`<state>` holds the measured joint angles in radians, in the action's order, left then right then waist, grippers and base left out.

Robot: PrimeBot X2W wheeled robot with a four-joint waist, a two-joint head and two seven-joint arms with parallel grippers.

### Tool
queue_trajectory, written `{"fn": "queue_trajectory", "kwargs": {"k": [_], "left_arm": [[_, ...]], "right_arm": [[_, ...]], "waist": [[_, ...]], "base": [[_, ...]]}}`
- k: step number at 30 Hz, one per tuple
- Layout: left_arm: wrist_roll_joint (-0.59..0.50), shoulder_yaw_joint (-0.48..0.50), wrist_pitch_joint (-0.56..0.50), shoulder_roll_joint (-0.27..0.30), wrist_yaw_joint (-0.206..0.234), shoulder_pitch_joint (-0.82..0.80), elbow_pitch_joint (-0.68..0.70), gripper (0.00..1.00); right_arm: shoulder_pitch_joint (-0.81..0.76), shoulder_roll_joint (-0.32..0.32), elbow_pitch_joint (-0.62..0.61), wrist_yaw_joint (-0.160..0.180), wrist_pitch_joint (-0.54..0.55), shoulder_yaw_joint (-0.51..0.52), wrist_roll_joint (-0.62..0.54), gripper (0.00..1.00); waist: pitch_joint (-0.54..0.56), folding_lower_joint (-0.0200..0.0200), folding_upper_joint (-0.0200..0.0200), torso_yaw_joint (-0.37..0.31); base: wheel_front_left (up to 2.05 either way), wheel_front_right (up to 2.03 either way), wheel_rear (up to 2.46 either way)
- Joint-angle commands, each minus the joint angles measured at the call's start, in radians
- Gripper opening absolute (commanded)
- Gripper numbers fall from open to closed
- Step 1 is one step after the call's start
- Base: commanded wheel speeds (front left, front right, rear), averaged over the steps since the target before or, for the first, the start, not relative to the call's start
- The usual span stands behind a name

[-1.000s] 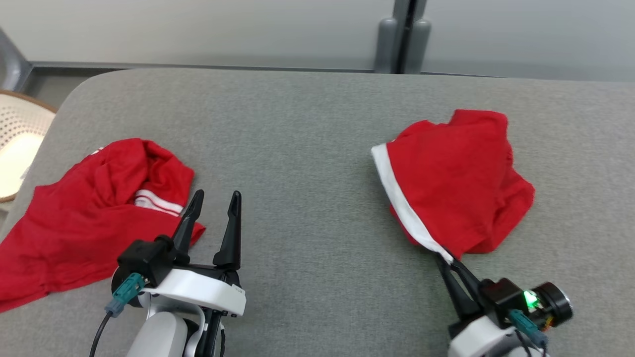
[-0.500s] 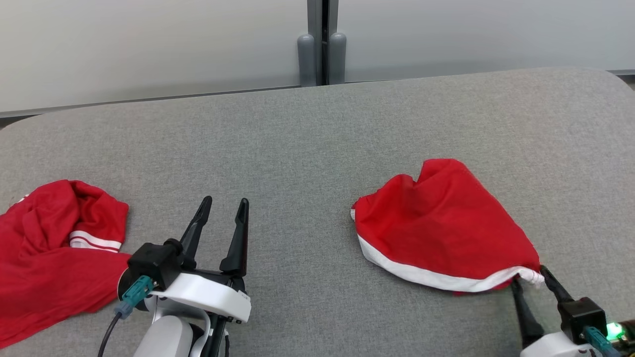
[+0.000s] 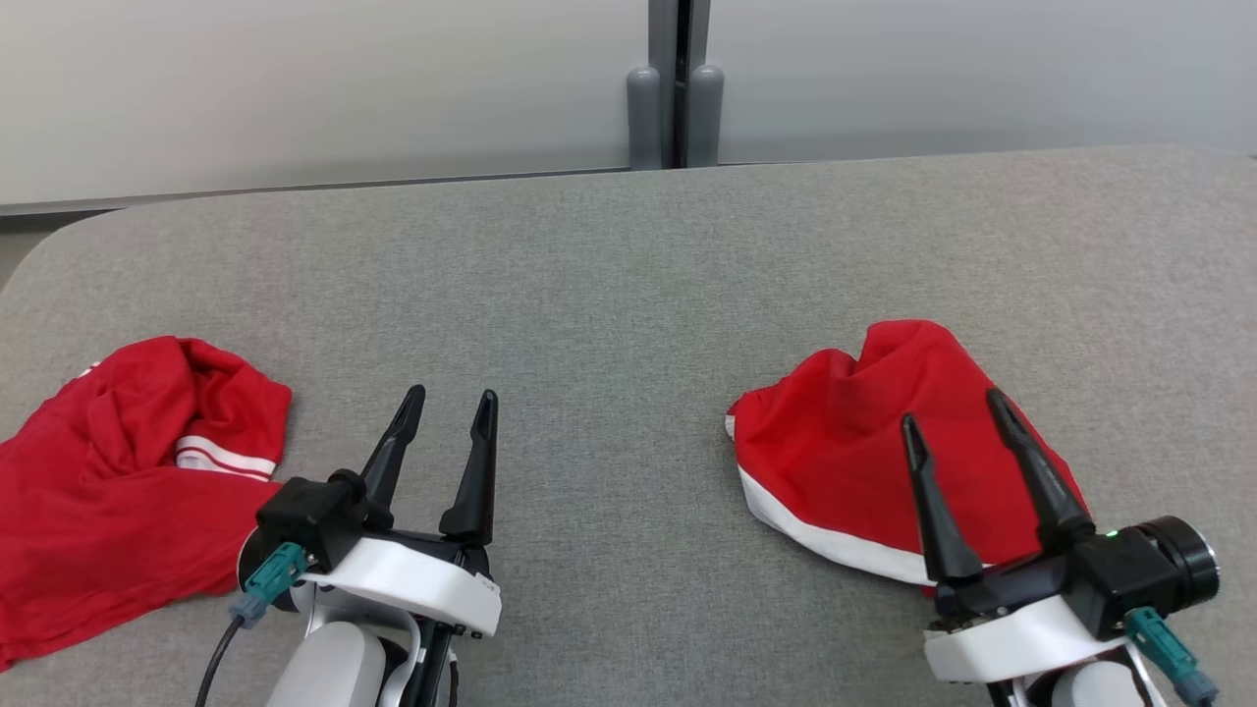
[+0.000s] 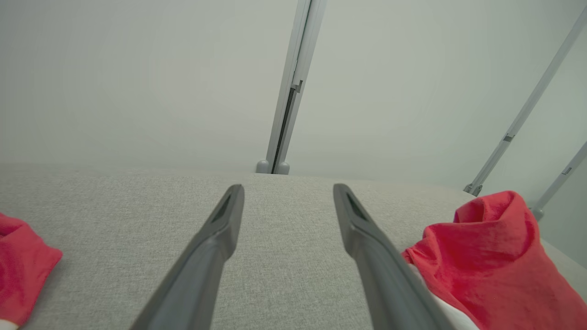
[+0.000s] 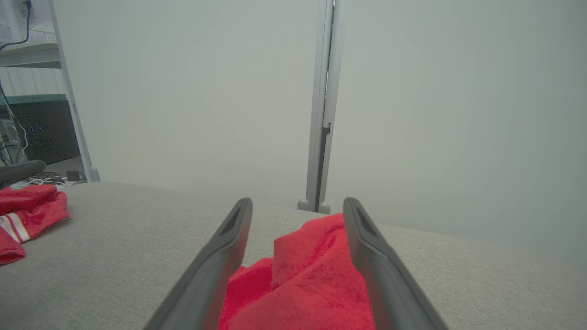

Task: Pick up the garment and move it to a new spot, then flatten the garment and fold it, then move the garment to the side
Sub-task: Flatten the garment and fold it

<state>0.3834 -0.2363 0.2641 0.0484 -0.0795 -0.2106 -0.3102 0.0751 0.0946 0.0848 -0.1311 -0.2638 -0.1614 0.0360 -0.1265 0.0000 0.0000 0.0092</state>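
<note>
While the right gripper (image 3: 951, 408) hangs wide open and empty, the red garment (image 3: 835, 442) lies crumpled just beneath and ahead of it. Left gripper (image 3: 453, 394) open too, empty.

The right gripper (image 3: 951, 408) has let go of the red garment (image 3: 835, 442); its jaws, shut a second ago, now stand apart above the cloth.
</note>
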Motion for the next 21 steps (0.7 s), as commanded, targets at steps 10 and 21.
{"fn": "queue_trajectory", "kwargs": {"k": [10,21], "left_arm": [[0.020,-0.022,0.000,0.004,0.006,0.009,0.003,1.00],[0.053,-0.046,0.000,0.004,0.016,0.003,0.007,1.00]], "right_arm": [[0.031,-0.021,0.173,0.001,-0.001,-0.092,-0.015,1.00],[0.170,-0.027,0.376,0.001,0.093,-0.095,-0.013,1.00]], "waist": [[0.007,0.0000,0.0000,0.102],[-0.031,0.0000,0.0000,0.191]], "base": [[0.00,0.00,0.00],[0.00,0.00,0.00]]}}
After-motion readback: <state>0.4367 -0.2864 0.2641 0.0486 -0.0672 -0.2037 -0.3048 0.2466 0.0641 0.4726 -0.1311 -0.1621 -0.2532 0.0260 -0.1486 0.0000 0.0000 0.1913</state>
